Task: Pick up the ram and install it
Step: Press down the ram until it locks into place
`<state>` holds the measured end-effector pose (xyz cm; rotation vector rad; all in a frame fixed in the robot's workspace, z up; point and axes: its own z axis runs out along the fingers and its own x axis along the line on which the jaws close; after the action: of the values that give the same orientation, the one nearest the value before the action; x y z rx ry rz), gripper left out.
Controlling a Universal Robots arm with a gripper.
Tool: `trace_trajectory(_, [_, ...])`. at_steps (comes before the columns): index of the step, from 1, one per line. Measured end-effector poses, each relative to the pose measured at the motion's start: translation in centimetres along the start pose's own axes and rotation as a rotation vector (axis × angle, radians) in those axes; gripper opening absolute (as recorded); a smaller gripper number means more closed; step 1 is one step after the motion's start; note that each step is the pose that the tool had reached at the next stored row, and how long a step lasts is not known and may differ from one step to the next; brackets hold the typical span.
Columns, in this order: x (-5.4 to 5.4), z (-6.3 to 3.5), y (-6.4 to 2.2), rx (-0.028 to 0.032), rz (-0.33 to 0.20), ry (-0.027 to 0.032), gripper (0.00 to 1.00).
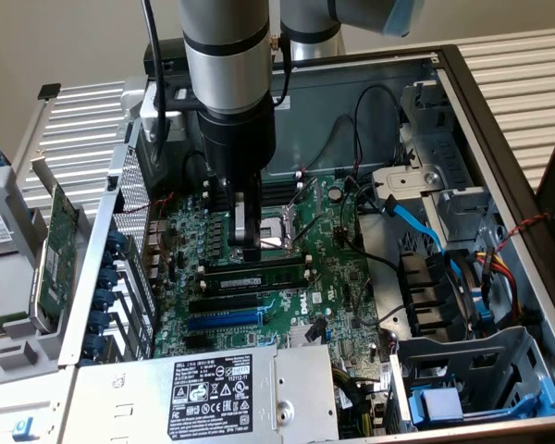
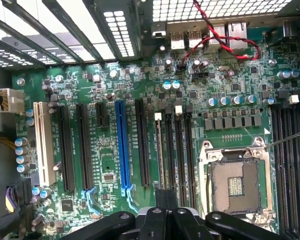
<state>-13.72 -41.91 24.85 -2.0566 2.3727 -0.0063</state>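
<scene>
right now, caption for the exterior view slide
Robot arm's shut fingers are just above the ram in a motherboard slot.

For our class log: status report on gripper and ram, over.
Gripper shut, low over ram. Ram lies in black slot beside CPU socket. Black cables close by, none across.

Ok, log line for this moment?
gripper: shut | position: just above ram | ram: standing in black slot | contact: cannot tell
</scene>
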Motion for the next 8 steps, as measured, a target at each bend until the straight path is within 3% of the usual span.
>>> trace_trajectory(8, [0.0,0.0,0.0,-0.0001,0.118,0.0004,0.11])
